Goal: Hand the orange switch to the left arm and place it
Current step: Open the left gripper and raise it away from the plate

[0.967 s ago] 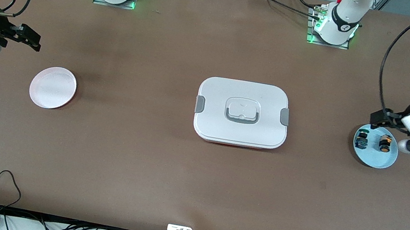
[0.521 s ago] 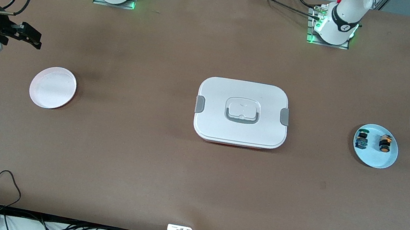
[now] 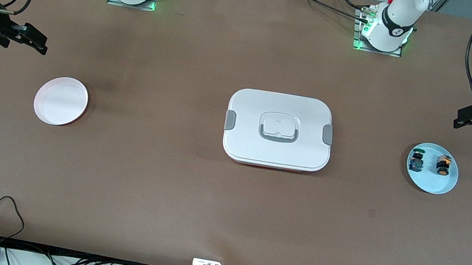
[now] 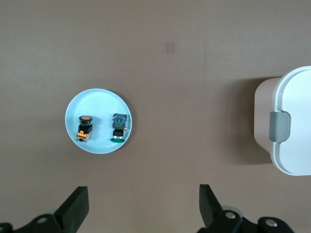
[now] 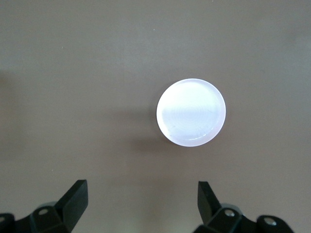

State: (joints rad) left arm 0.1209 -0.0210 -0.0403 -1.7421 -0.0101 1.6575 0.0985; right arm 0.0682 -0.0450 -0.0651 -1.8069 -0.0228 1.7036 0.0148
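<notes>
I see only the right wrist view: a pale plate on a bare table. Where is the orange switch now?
Observer: The orange switch lies on a blue plate at the left arm's end of the table.
Operator: Is it alone on that plate?
Observer: No, a blue-and-green part lies beside it, and the two do not touch.
Operator: What stands between the two plates?
Observer: A white box with its lid on, in the middle of the table.
</notes>
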